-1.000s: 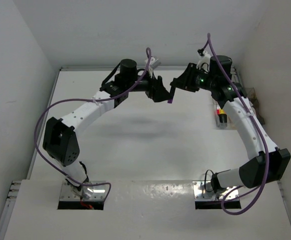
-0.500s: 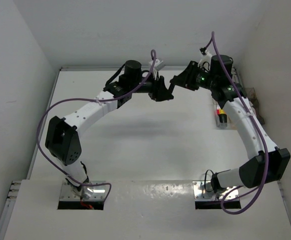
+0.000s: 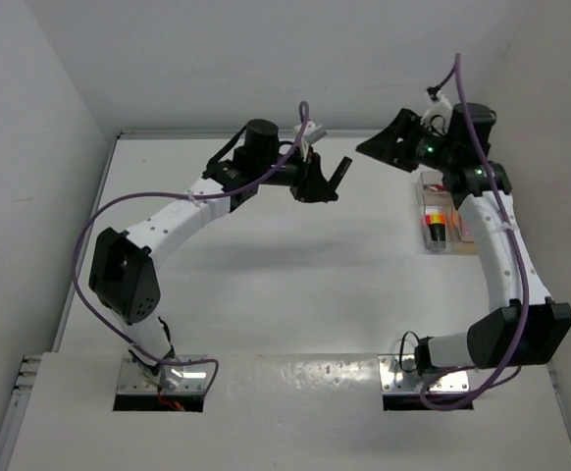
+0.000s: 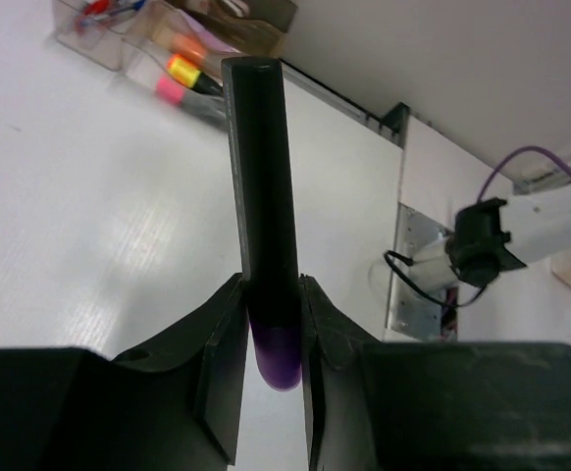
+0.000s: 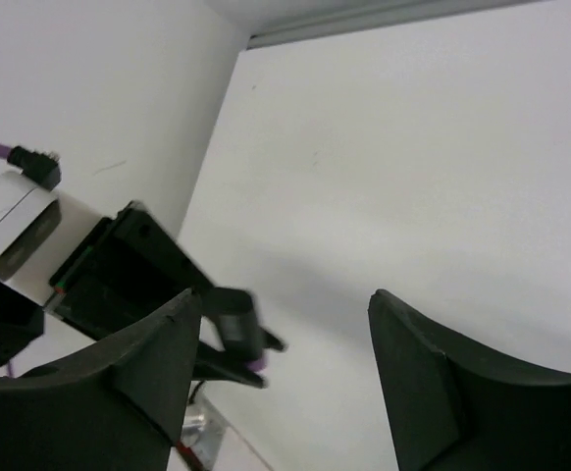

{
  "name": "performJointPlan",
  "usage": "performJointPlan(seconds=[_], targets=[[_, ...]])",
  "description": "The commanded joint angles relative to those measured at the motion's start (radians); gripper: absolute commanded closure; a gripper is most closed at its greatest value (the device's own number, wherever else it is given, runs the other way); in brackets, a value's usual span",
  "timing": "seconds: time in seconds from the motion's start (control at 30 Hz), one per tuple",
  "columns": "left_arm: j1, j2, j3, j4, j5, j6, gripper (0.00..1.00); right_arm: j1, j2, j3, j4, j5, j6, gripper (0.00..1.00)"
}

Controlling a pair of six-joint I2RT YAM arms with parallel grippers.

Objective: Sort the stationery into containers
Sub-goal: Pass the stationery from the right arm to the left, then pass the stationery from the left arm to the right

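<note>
A black highlighter (image 3: 338, 170) with a purple cap (image 4: 276, 351) is held above the far middle of the table. My left gripper (image 3: 322, 184) is shut on its capped end, and the black barrel (image 4: 263, 167) sticks out past the fingertips. My right gripper (image 3: 376, 147) hangs open a short way to the right of it, touching nothing. In the right wrist view the highlighter (image 5: 236, 324) shows blurred between the spread jaws of the right gripper (image 5: 285, 309), some way beyond them. A clear tray (image 3: 462, 224) at the far right holds highlighters with yellow, orange and pink caps (image 4: 176, 77).
A second clear container (image 4: 70, 22) with thin pens stands beside the tray, and a brown box (image 4: 251, 12) lies behind them. White walls close in the table on the left, back and right. The arms' metal base plates (image 3: 129, 378) (image 3: 395, 375) sit at the near edge.
The highlighter passed from the right gripper to the left. The left jaws closed on its purple end; the right jaws opened and drew back to the right.
</note>
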Motion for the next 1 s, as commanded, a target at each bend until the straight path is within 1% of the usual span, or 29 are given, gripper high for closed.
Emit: performJointPlan(seconds=[0.0,0.03,0.07,0.1,0.13,0.17,0.2,0.27,0.3,0.33,0.37,0.4,0.43,0.47,0.5,0.53,0.57,0.6,0.67,0.8,0.87,0.97], targets=[[0.039,-0.006,0.018,0.015,0.191,-0.013,1.00,-0.121,-0.030,0.083,-0.008,-0.111,-0.124,0.31],[0.049,0.010,0.009,0.030,0.251,-0.071,1.00,-0.141,-0.038,0.092,-0.017,-0.121,-0.163,0.31],[0.053,0.021,0.003,0.085,0.361,-0.117,1.00,-0.165,-0.045,0.097,-0.023,-0.128,-0.267,0.31],[0.061,0.032,-0.009,0.124,0.403,-0.235,1.00,-0.172,-0.059,0.097,-0.049,-0.125,-0.334,0.31],[0.063,0.035,-0.062,0.282,0.432,-0.309,1.00,-0.175,-0.088,0.092,-0.058,-0.121,-0.400,0.31],[0.066,0.030,-0.096,0.341,0.458,-0.378,1.00,-0.173,-0.107,0.074,-0.069,-0.119,-0.483,0.31],[0.070,0.024,-0.121,0.383,0.460,-0.474,1.00,-0.164,-0.127,0.056,-0.094,-0.110,-0.653,0.31],[0.070,0.015,-0.153,0.403,0.462,-0.518,1.00,-0.132,-0.208,-0.022,-0.103,-0.084,-0.827,0.31],[0.070,0.015,-0.155,0.397,0.465,-0.547,1.00,-0.121,-0.234,-0.052,-0.108,-0.076,-0.981,0.31],[0.070,0.018,-0.161,0.399,0.477,-0.567,1.00,-0.098,-0.292,-0.122,-0.094,-0.055,-1.095,0.32],[0.070,0.018,-0.167,0.403,0.483,-0.586,1.00,-0.092,-0.323,-0.160,-0.094,-0.055,-1.096,0.32],[0.070,0.018,-0.175,0.403,0.486,-0.625,1.00,-0.086,-0.352,-0.197,-0.063,-0.046,-1.190,0.32],[0.069,0.012,-0.190,0.443,0.488,-0.647,1.00,-0.075,-0.383,-0.239,-0.040,-0.044,-1.232,0.33],[0.069,0.006,-0.207,0.464,0.489,-0.668,1.00,-0.073,-0.410,-0.317,-0.010,-0.041,-1.272,0.33],[0.069,0.000,-0.248,0.483,0.486,-0.710,1.00,-0.073,-0.465,-0.352,0.042,-0.041,-1.341,0.33],[0.069,-0.012,-0.267,0.503,0.482,-0.725,1.00,-0.073,-0.490,-0.388,0.064,-0.044,-1.372,0.33],[0.069,-0.016,-0.281,0.511,0.483,-0.736,1.00,-0.046,-0.509,-0.443,0.078,-0.049,-1.407,0.33],[0.069,-0.019,-0.305,0.520,0.483,-0.760,1.00,-0.044,-0.545,-0.463,0.093,-0.056,-1.480,0.33],[0.069,-0.022,-0.322,0.524,0.498,-0.778,1.00,-0.038,-0.573,-0.522,0.104,-0.090,-1.545,0.34],[0.056,0.007,-0.333,0.524,0.549,-0.828,1.00,-0.018,-0.639,-0.627,0.179,-0.158,-1.719,0.34],[0.047,0.015,-0.333,0.509,0.567,-0.837,1.00,-0.005,-0.676,-0.676,0.187,-0.211,-1.813,0.33],[0.029,0.012,-0.347,0.474,0.568,-0.847,1.00,0.011,-0.710,-0.737,0.189,-0.277,-1.896,0.33]])
